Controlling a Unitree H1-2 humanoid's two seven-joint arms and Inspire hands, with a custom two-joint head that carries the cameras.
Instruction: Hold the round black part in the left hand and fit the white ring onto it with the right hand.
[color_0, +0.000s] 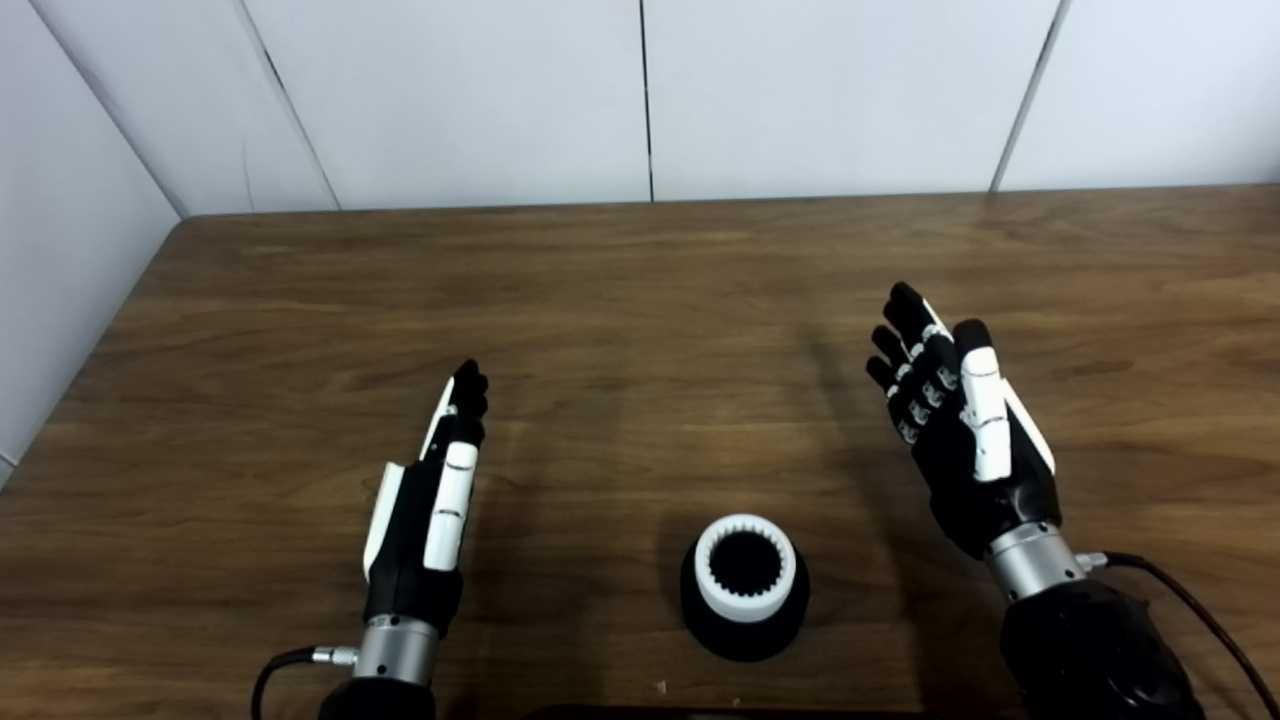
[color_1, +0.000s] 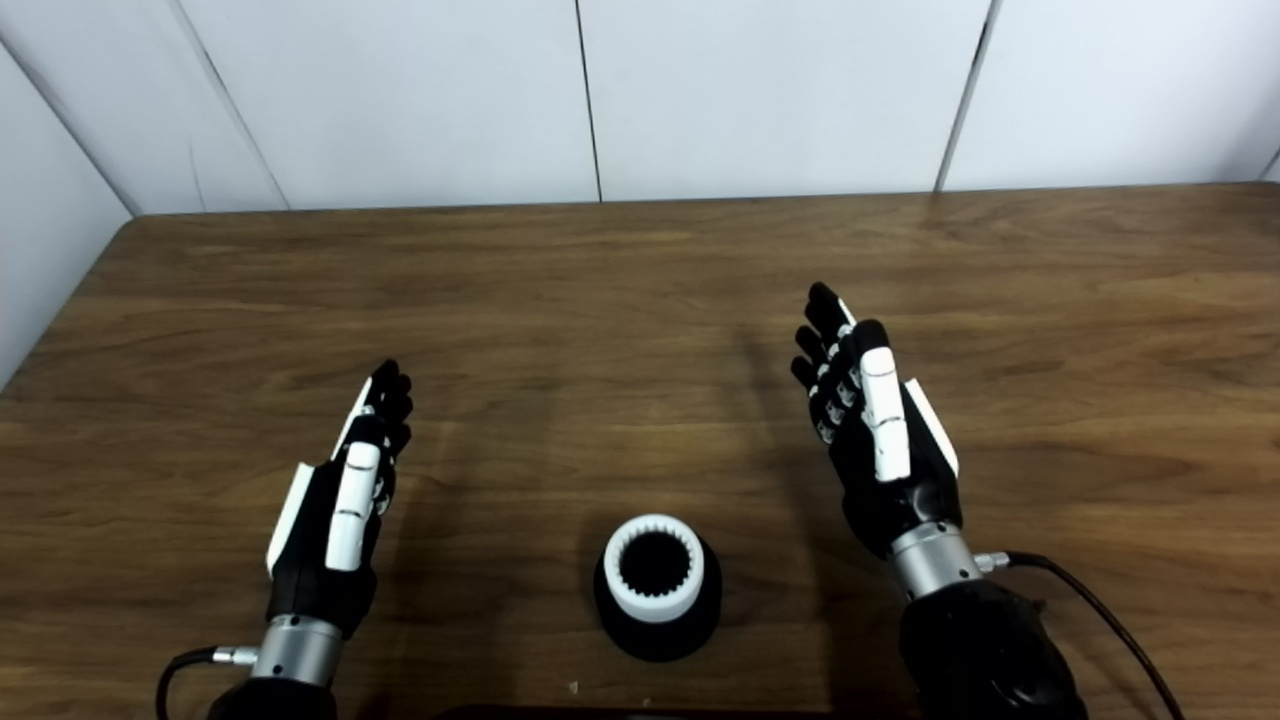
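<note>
Resting both arms over the worktop (color_0: 640, 300), nothing in either grasp. Left robot hand (color_0: 425, 520) sits to the left of the parts, fingers straight and held together, thumb alongside, palm turned inward; it holds nothing. Right robot hand (color_0: 960, 430) sits to the right and a little farther back, raised, fingers spread slightly and extended, palm facing inward; it holds nothing either. Black part (color_0: 745, 620) stands upright on the worktop near the front edge, between my two wrists, apart from both. White ring (color_0: 745, 570) sits on top of the black part, its toothed inner edge visible around a dark bore. Cables run from both wrists toward the bottom edge. White wall panels behind.
</note>
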